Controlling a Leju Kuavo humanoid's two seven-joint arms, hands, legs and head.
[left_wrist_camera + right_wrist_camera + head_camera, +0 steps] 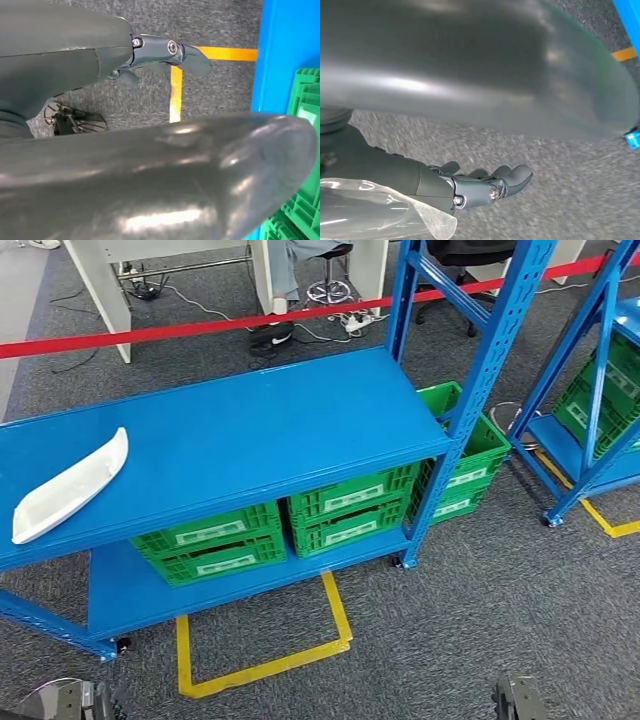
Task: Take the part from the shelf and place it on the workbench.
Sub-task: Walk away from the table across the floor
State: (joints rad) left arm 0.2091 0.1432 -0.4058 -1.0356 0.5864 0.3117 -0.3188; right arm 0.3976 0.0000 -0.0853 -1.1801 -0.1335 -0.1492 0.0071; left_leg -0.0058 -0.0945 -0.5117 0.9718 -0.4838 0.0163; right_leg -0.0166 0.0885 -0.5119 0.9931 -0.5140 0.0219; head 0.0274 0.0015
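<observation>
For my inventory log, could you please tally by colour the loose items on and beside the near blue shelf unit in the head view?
White: 1, the white part lying on the shelf top.
Green: 3, a left crate stack and a middle crate stack on the lower shelf, plus a crate stack behind the post.
Total: 4.

Workshop or warehouse, blue steel shelving [226, 440], green crates [207, 540], yellow floor tape [256, 670]
</observation>
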